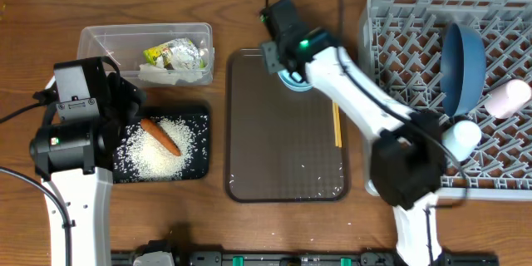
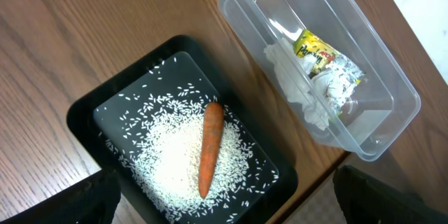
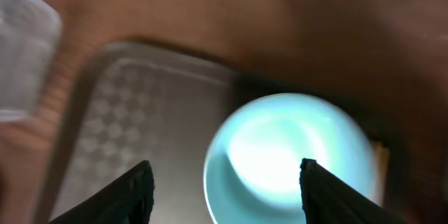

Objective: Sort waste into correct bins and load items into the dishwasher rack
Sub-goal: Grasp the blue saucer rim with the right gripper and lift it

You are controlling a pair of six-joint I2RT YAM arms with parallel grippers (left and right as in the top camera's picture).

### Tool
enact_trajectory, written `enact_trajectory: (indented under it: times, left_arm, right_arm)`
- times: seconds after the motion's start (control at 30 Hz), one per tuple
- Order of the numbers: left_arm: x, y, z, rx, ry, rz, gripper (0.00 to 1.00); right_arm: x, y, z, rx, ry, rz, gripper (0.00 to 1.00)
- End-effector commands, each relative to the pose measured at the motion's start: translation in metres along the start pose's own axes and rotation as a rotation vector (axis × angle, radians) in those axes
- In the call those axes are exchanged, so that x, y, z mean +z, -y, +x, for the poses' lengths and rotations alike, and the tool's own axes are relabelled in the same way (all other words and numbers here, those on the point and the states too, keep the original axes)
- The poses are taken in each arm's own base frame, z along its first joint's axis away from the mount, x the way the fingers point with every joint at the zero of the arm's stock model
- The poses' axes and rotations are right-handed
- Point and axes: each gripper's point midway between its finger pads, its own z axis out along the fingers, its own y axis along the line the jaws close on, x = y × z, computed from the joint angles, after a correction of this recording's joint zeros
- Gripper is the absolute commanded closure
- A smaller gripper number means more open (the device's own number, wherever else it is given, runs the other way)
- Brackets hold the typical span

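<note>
Left pincer (image 2: 227,206) gapes empty above black tray (image 2: 84,112), right pincer (image 3: 225,182) flanks light-blue bowl (image 3: 294,154), grip unclear, wrapper (image 2: 325,59) print illegible.

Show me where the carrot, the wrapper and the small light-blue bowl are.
Carrot (image 2: 210,147): left wrist view, middle of its body.
Wrapper (image 2: 318,50): left wrist view, its yellow printed face.
Small bowl (image 3: 287,157): right wrist view, its inner floor.
</note>
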Motion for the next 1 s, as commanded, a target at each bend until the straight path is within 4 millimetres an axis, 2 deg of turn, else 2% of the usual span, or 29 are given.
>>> enact_trajectory:
  times: [0.0, 0.13, 0.23, 0.3, 0.43, 0.5, 0.6, 0.63, 0.7, 0.8, 0.9, 0.97]
  left_arm:
    - [0.000, -0.002, -0.001, -0.006, 0.002, -0.005, 0.01]
    - [0.000, -0.002, -0.001, -0.006, 0.002, -0.005, 0.01]
    - [0.000, -0.002, -0.001, -0.006, 0.002, -0.005, 0.01]
    - [0.000, -0.002, -0.001, -0.006, 0.002, -0.005, 0.01]
    - [0.000, -0.002, -0.001, -0.006, 0.003, -0.005, 0.01]
    - [0.000, -0.002, -0.001, -0.006, 0.003, -0.005, 0.01]
    - [0.000, -0.002, -0.001, -0.006, 0.002, -0.005, 0.01]
    - [0.000, -0.002, -0.001, -0.006, 0.002, -0.005, 0.01]
    - [0.000, -0.002, -0.001, -0.006, 0.002, -0.005, 0.01]
    - [0.000, -0.002, -0.001, -0.006, 0.003, -0.005, 0.01]
    - [0.000, -0.002, -0.001, -0.006, 0.003, -0.005, 0.01]
    - [0.000, -0.002, -0.002, -0.006, 0.003, -0.005, 0.01]
  right_arm:
    - [0.027, -0.022, 0.024, -0.058, -0.050, -0.003, 0.36]
    - [0.052, -0.029, 0.043, -0.083, -0.092, 0.014, 0.37]
    - [0.061, -0.031, 0.052, -0.093, -0.113, 0.018, 0.37]
    - [0.065, -0.032, 0.056, -0.095, -0.123, 0.020, 0.41]
    - [0.068, -0.030, 0.062, -0.090, -0.142, 0.027, 0.67]
    - [0.068, -0.030, 0.064, -0.090, -0.149, 0.029, 0.72]
    - [0.063, -0.029, 0.061, -0.089, -0.146, 0.028, 0.99]
    - [0.060, -0.030, 0.059, -0.088, -0.143, 0.027, 0.99]
    - [0.051, -0.029, 0.052, -0.084, -0.129, 0.024, 0.99]
    - [0.024, -0.023, 0.032, -0.066, -0.083, 0.016, 0.99]
    - [-0.022, -0.010, -0.001, -0.026, 0.006, 0.003, 0.99]
    - [-0.067, 0.006, -0.028, 0.014, 0.096, -0.009, 0.99]
